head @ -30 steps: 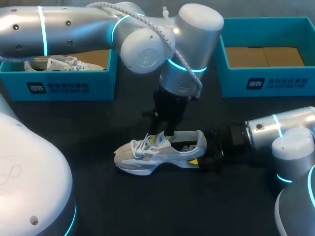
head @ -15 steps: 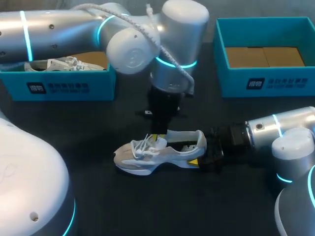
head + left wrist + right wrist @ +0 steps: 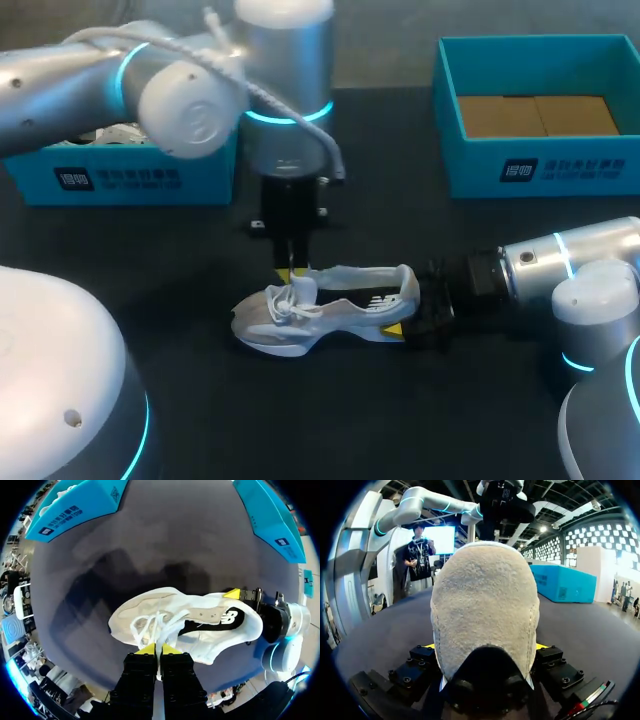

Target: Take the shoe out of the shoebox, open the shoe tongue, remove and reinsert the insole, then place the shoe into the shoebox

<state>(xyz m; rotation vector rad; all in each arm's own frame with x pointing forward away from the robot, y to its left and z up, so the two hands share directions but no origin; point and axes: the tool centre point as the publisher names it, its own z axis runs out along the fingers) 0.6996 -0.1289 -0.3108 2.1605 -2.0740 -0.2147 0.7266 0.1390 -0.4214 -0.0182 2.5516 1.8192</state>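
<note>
Head view: left claw point(image 3: 290, 272) slid leftward along shoe point(image 3: 335, 308).

Counted here: 2 blue boxes point(image 3: 130, 178) point(image 3: 540, 170), 1 white shoe point(image 3: 330, 305) outside them, 2 arms point(image 3: 60, 85) point(image 3: 585, 262), 2 grippers point(image 3: 290, 272) point(image 3: 418, 312).

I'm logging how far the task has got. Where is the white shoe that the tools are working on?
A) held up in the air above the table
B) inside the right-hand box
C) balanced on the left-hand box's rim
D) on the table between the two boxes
D: the shoe lies sole-down on the table, its heel clamped by the right tool, and the right-hand box shows only a brown floor.
</note>
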